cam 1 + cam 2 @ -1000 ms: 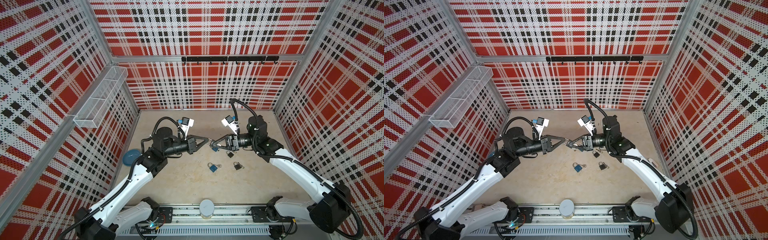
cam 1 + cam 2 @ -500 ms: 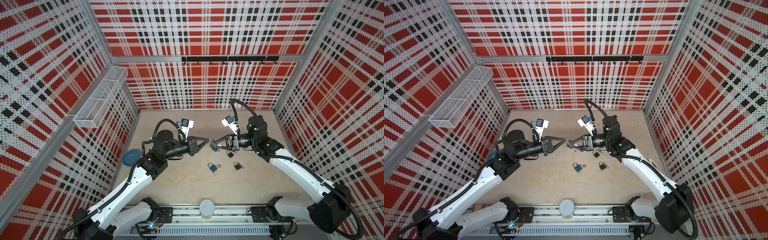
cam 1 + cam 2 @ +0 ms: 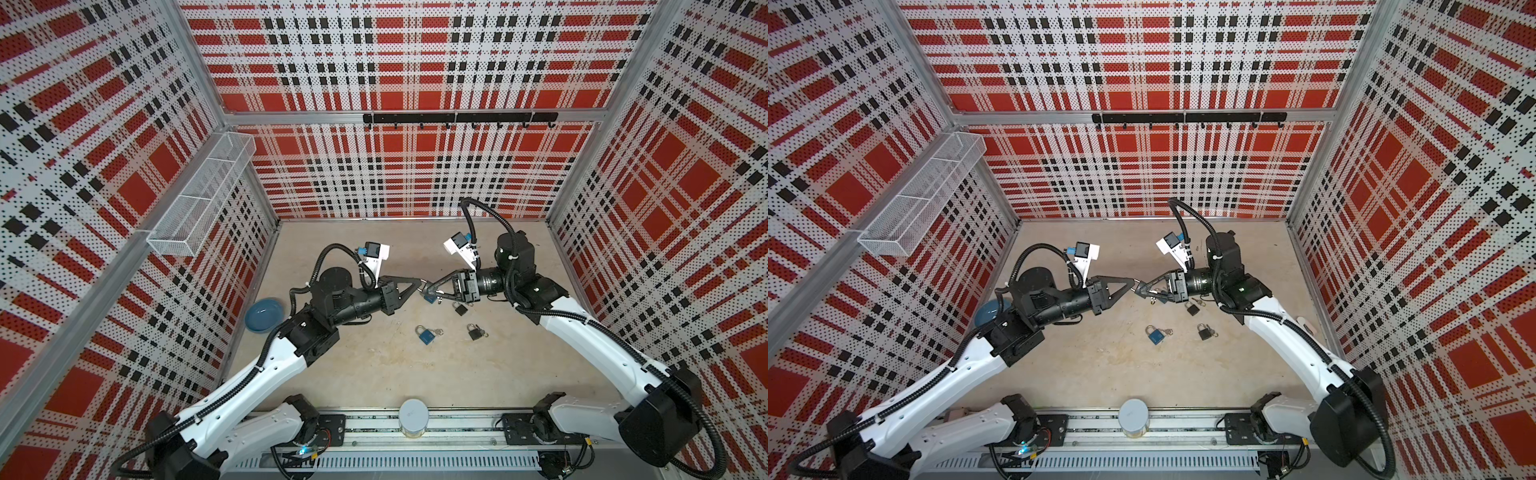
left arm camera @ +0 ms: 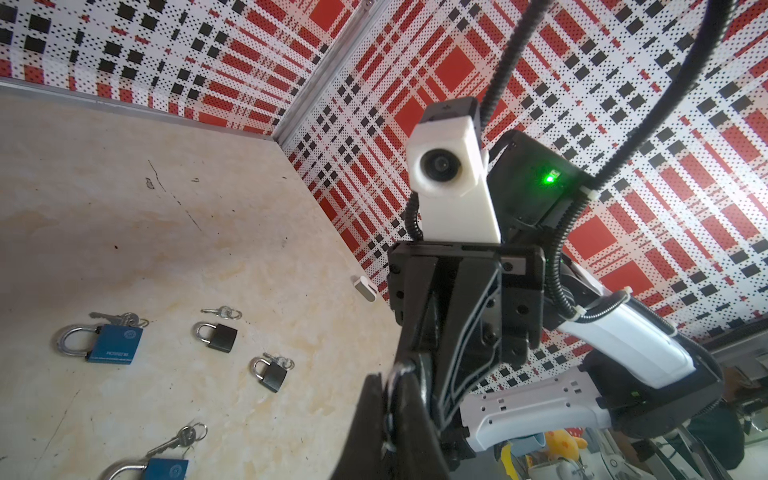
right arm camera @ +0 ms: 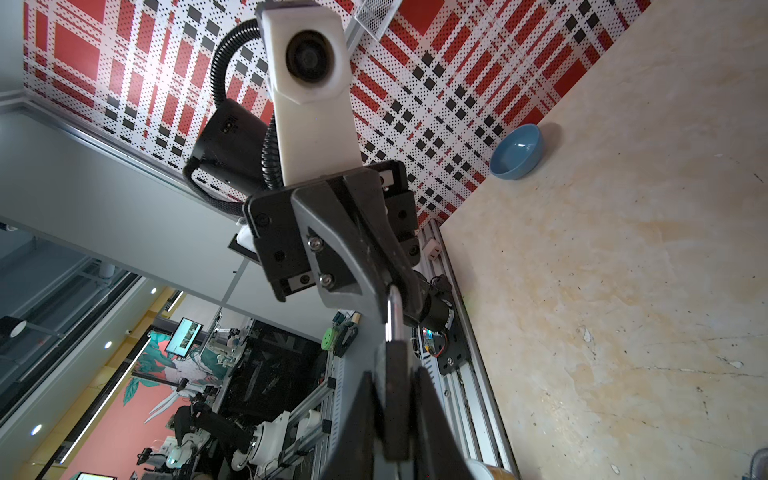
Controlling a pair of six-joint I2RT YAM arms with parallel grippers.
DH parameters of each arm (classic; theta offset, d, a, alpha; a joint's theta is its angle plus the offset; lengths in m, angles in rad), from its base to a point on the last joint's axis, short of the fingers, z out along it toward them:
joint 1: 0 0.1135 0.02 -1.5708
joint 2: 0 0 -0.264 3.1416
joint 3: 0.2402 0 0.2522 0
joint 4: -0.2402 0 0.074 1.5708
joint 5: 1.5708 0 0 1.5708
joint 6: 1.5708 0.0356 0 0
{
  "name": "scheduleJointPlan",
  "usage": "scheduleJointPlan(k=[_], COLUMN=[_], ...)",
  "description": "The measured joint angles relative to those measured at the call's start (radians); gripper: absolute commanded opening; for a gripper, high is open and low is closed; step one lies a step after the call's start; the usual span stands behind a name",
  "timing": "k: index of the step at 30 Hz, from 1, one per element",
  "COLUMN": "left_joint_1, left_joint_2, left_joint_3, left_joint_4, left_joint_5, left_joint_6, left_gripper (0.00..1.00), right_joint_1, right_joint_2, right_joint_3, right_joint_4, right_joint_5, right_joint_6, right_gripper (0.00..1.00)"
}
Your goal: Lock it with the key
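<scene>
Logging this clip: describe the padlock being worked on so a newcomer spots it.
Above the middle of the table, the two arms meet tip to tip. The right gripper clamps a dark padlock, shackle toward the left gripper. It alone is in the air; the other padlocks, blue and black, lie flat.

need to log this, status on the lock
Both jaws shut. Right holds padlock body, left pinches its shackle. Other padlocks on table, not in the way.

Red, black and white plaid perforated walls (image 3: 395, 62) enclose a beige desk (image 3: 374, 374); a wire basket (image 3: 199, 199) hangs on one.
</scene>
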Motion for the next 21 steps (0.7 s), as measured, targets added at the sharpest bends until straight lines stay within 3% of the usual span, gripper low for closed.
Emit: scheduleJointPlan(k=[8,20,21], left_joint_1=[-0.016,0.057,0.064], left_joint_2=[-0.012,-0.012,-0.011], left_joint_3=[-0.019,-0.012,-0.011], left_joint_4=[0.008,0.005,0.006], left_joint_5=[-0.056,0.053,0.065], left_joint_6=[-0.012,-0.014,-0.016], left_gripper=[0.00,0.00,0.04], right_joint_1=[-0.001,0.012,0.013], right_joint_2=[0.013,0.016,0.016], right_joint_3=[0.000,0.000,0.000], right_joint_4=[-0.005,-0.003,-0.002], right_joint_5=[-0.002,0.044,0.046], right_joint_6=[-0.008,-0.030,-0.031], right_gripper=[0.00,0.00,0.00])
